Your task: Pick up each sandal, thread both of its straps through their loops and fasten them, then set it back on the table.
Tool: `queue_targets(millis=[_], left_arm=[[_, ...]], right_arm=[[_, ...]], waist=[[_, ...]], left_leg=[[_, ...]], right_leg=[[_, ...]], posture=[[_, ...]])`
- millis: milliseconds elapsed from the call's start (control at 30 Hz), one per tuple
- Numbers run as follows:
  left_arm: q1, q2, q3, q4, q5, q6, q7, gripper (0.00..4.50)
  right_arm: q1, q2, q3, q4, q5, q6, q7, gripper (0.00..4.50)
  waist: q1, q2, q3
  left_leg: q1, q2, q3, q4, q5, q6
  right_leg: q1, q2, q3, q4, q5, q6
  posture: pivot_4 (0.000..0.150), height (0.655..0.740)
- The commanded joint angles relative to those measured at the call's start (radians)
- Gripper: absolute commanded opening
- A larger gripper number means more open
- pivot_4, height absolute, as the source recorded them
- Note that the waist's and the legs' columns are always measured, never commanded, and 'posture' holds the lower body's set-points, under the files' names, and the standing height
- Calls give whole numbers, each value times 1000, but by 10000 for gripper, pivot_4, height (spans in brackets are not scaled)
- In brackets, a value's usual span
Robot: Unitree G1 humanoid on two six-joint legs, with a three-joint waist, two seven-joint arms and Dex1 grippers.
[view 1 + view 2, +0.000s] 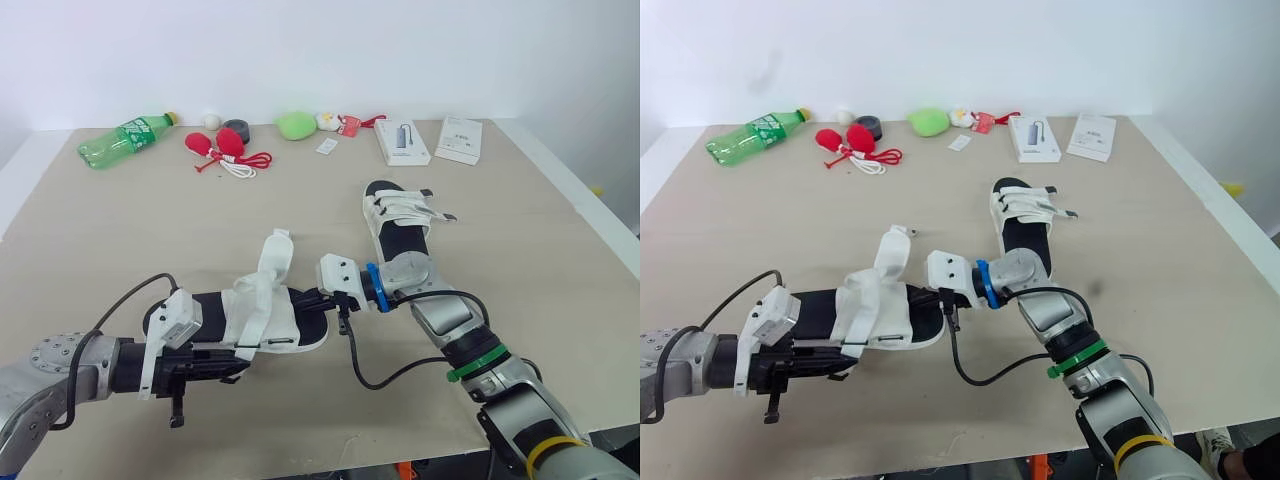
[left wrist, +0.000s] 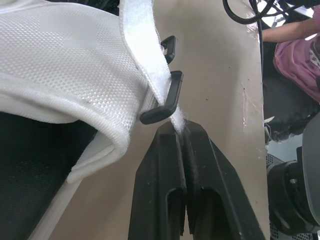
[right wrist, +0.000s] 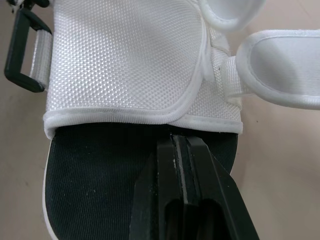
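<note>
White strap passes through the black loop just ahead of our left gripper, which pinches it. Our right gripper, fingers together, touches the sandal insole.

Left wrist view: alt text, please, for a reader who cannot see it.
The left tool, shut, pinches the tip of a white strap that runs through a black loop on the white mesh sandal. A tan table lies beneath.
</note>
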Motion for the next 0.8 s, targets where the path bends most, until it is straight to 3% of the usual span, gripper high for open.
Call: queue_targets(millis=[33,200,267,600,800], left_arm=[[-17,-19,-16,-15,-13,2,17,3046],[0,-35,-23,-26,49,-65,16,24385],[9,-41,-7,-13,77,-102,23,29422],[-68,-93,-46,61,178,-202,35,29422],[10,-84,-15,20,147,-178,22,29422]], right_arm=[[29,-29,24,50,-55,33,-7,0],[33,-33,20,44,-54,37,-9,0],[35,-34,19,43,-54,37,-9,0],[30,-24,29,54,-56,31,-12,0],[33,-27,28,48,-55,31,-12,0]], waist=[[1,0,0],[2,0,0],[2,0,0],[4,0,0],[3,0,0]], left_leg=[[0,0,0,0,0,0],[0,0,0,2,0,0],[1,0,0,4,0,0],[2,0,0,8,0,0],[2,0,0,6,0,0]], right_leg=[[0,0,0,0,0,0],[1,0,0,0,1,0],[1,0,0,0,2,0],[1,-1,0,0,2,1],[1,-1,0,0,2,1]], posture=[[1500,7400],[1500,7400],[1500,7400],[1500,7400],[1500,7400]])
